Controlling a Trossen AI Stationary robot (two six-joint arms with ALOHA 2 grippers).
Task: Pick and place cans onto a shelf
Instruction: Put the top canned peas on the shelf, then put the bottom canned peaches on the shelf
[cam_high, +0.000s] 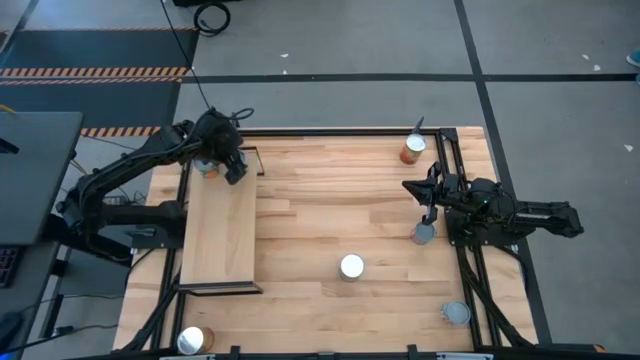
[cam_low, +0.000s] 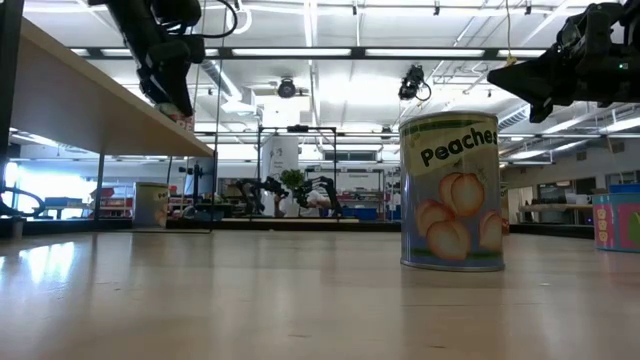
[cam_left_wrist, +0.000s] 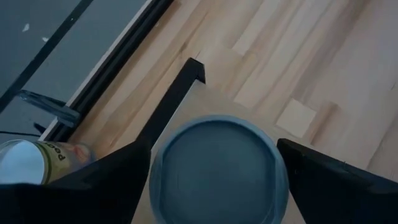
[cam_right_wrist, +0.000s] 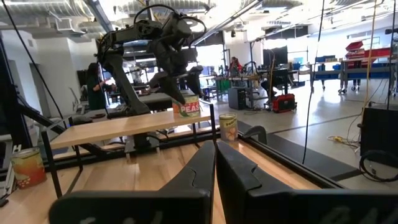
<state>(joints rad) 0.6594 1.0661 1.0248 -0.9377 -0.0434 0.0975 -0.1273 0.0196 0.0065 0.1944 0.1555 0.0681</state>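
Observation:
My left gripper (cam_high: 231, 166) is over the far end of the plywood shelf (cam_high: 220, 240). It is shut on a can with a bluish-grey top (cam_left_wrist: 217, 168). The right wrist view shows this can as a labelled tin (cam_right_wrist: 186, 106) upright on the board. A second labelled can (cam_high: 208, 167) stands just right of it, on the tabletop beyond the shelf. My right gripper (cam_right_wrist: 215, 163) is shut and empty. It is raised over the table's right side (cam_high: 428, 200), just beyond a grey-topped can (cam_high: 424, 233). My left gripper holds the can between its two fingers, one on each of two opposite sides of the can's wall near the top rim (cam_left_wrist: 152, 168). The fingers (cam_left_wrist: 323, 180) come from above, pointing down. The can is upright, with its bottom at the shelf board (cam_right_wrist: 186, 117).
More cans stand on the tabletop: an orange one (cam_high: 412, 150) at the far right, a silver-topped peaches can (cam_high: 351, 266) in the middle, a bluish one (cam_high: 457, 313) near right and one (cam_high: 195, 340) at the near left. The shelf's black frame corner (cam_left_wrist: 196, 65) is close by.

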